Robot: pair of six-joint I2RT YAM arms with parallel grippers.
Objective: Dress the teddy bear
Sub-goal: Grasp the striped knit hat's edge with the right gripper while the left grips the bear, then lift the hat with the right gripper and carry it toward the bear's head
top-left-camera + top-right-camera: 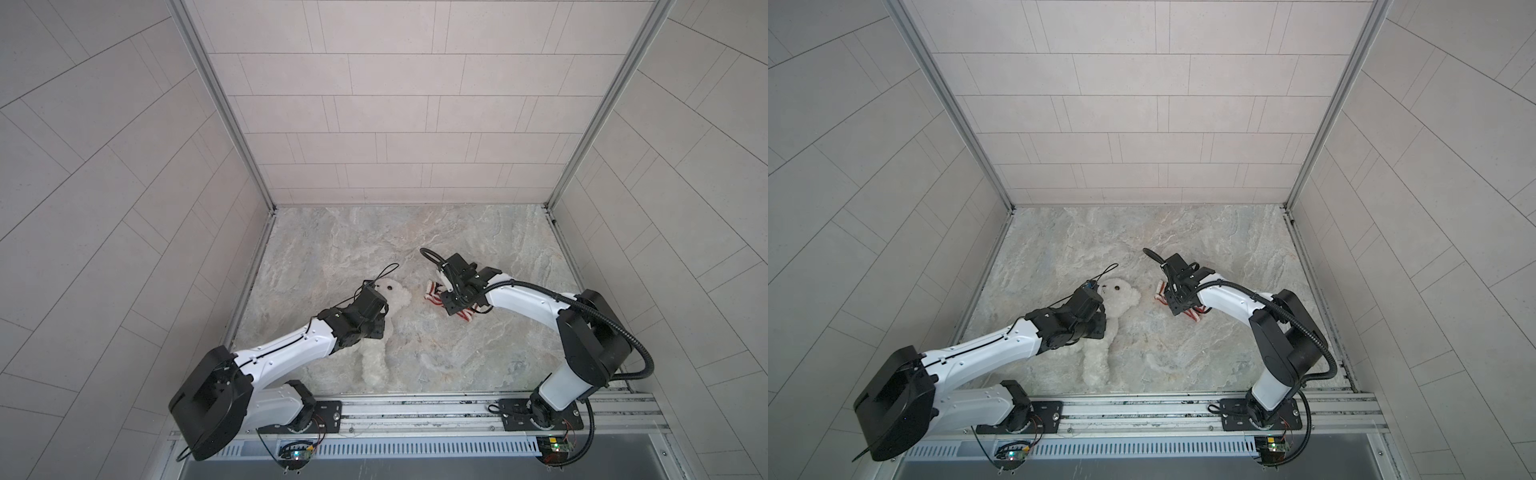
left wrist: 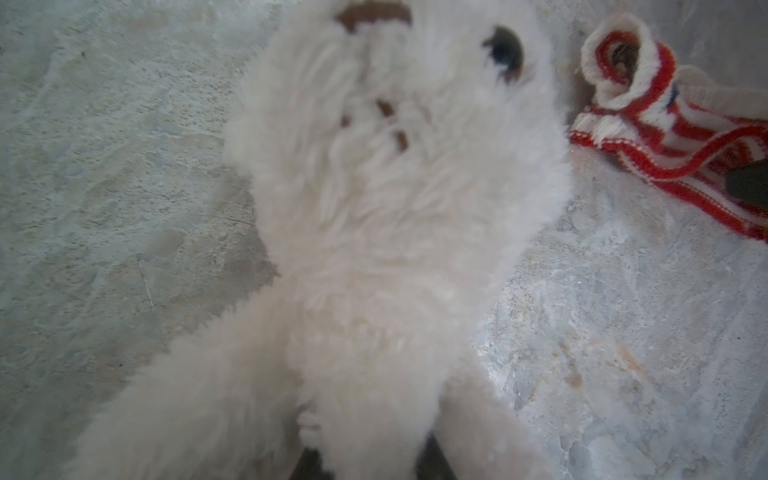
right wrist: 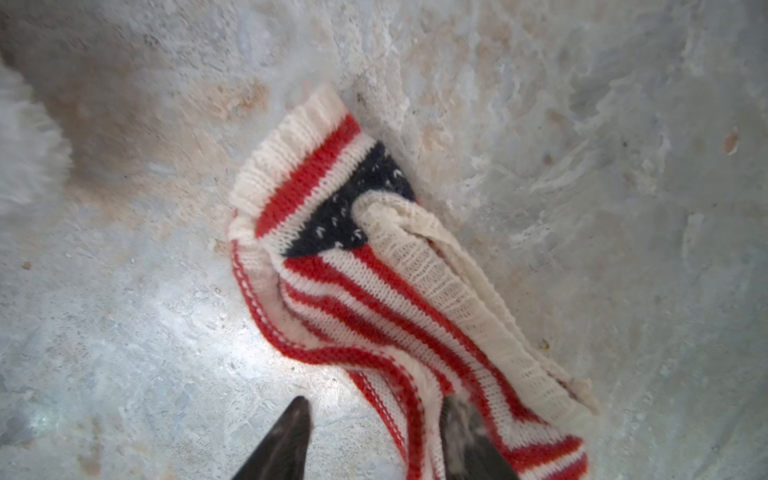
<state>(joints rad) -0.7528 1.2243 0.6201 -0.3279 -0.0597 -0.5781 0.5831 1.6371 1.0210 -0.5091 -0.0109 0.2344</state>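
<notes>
The teddy bear (image 1: 376,361) (image 1: 1121,293), white and fluffy, lies on its back on the marbled table, head toward the back wall. My left gripper (image 1: 94,326) (image 1: 1103,321) comes in from its side. In the left wrist view its dark fingers (image 2: 309,463) press into the fur, shut on the bear's (image 2: 386,216) body. The red-and-white striped sweater (image 1: 433,290) (image 1: 1158,290) (image 3: 374,270) lies crumpled to the bear's right. My right gripper (image 1: 455,306) (image 3: 376,419) stands open over its lower edge: one fingertip (image 3: 461,432) on the knit, its twin on bare table.
Tiled walls close the table (image 1: 415,232) at the back and both sides. A metal rail (image 1: 415,409) with both arm bases runs along the front edge. The sweater (image 2: 665,137) lies about a hand's width from the bear's head.
</notes>
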